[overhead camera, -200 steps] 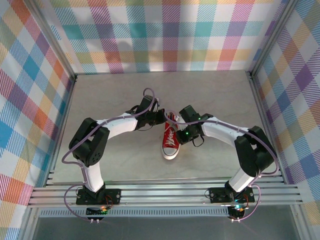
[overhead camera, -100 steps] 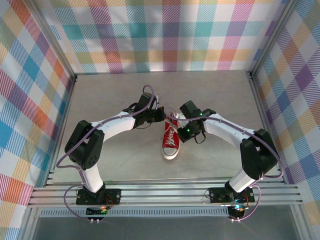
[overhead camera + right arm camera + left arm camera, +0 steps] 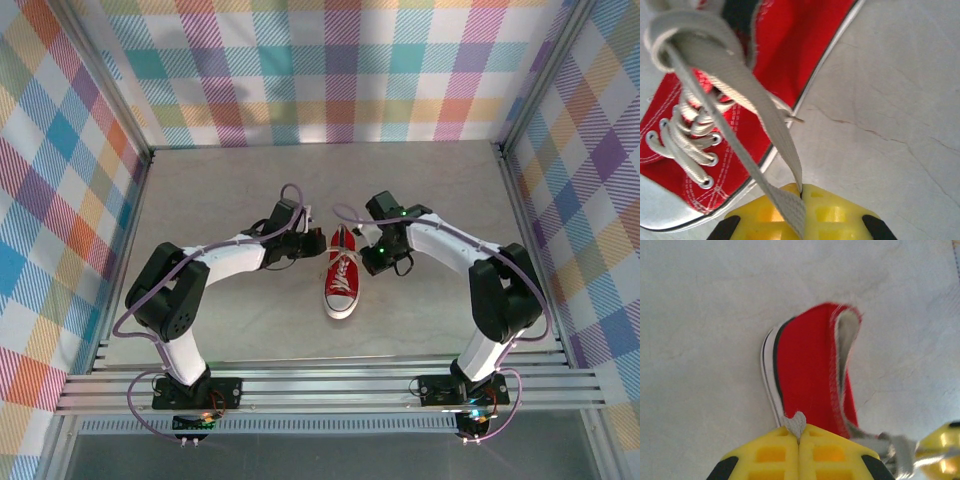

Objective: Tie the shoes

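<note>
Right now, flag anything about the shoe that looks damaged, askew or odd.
Nothing stands out. The red sneaker sits upright on the table, with no damage visible. No bow is tied yet: the right gripper pinches one white lace pulled taut, and the left gripper pinches a small white lace tip.

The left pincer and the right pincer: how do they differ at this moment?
The left pincer stands left of the sneaker, by its heel, the right pincer right of it. A short lace tip pokes from the left pincer; a long flat lace runs taut from the right pincer. Both have yellow fingers, shut on white lace.
</note>
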Robot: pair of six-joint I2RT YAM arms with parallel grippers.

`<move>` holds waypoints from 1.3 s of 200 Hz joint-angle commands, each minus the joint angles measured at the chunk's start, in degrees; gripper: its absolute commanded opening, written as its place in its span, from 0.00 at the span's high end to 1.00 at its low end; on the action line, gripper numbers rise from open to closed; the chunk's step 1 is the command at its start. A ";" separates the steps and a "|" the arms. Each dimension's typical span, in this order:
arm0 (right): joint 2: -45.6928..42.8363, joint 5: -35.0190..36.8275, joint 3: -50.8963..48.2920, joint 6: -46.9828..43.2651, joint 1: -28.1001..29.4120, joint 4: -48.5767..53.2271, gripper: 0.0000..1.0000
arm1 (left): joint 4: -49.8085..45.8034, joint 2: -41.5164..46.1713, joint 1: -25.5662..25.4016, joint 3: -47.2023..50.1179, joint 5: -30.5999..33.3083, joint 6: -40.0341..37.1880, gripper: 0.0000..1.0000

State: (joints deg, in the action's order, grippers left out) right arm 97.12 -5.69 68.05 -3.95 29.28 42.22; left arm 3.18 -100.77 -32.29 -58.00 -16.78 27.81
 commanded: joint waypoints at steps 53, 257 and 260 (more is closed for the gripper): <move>3.42 -2.44 2.74 -3.77 -4.20 2.43 1.00 | 3.24 -3.03 2.40 1.66 -3.98 -0.39 1.00; 14.10 -10.16 21.33 -8.12 -6.60 6.12 0.49 | -1.68 3.60 3.73 -1.09 -2.60 -5.19 0.52; 14.07 -10.08 21.23 -7.66 -6.60 5.90 0.48 | -1.75 3.80 3.73 -1.07 -2.64 -5.29 0.52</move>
State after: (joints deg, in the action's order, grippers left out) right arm 109.19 -13.32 88.53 -12.88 22.83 46.54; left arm 4.19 -100.03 -29.21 -57.43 -19.88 24.45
